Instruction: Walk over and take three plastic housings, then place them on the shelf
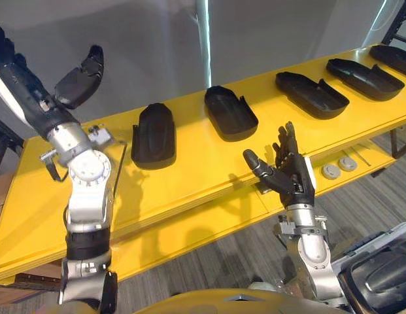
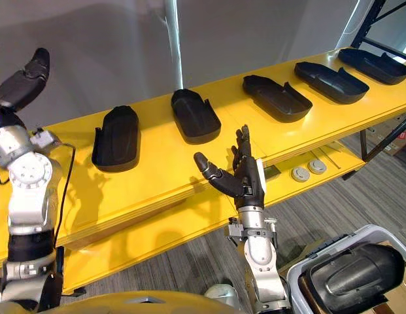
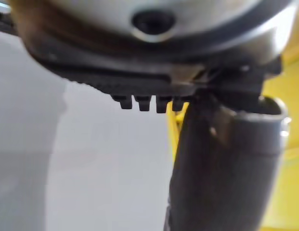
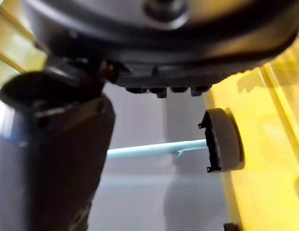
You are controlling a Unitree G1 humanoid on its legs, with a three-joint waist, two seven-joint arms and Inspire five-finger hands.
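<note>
Several black plastic housings lie in a row on the yellow shelf (image 1: 189,171): one at the left (image 1: 153,134), one in the middle (image 1: 230,111), and others to the right (image 1: 312,93) (image 1: 363,77). My left hand (image 1: 29,98) is raised at the upper left, clear of the shelf, open and holding nothing. Its thumb (image 3: 226,163) is spread out to the side. My right hand (image 1: 291,173) is upright in front of the shelf's front edge, below the middle housing. It is open and empty, with the thumb (image 4: 53,159) spread out.
A lower yellow shelf board carries two grey round discs (image 1: 331,171). A grey bin (image 2: 297,271) at the lower right holds another black housing (image 2: 350,275). Behind the shelf is a grey wall. A dark rack frame (image 2: 379,10) stands at the far right.
</note>
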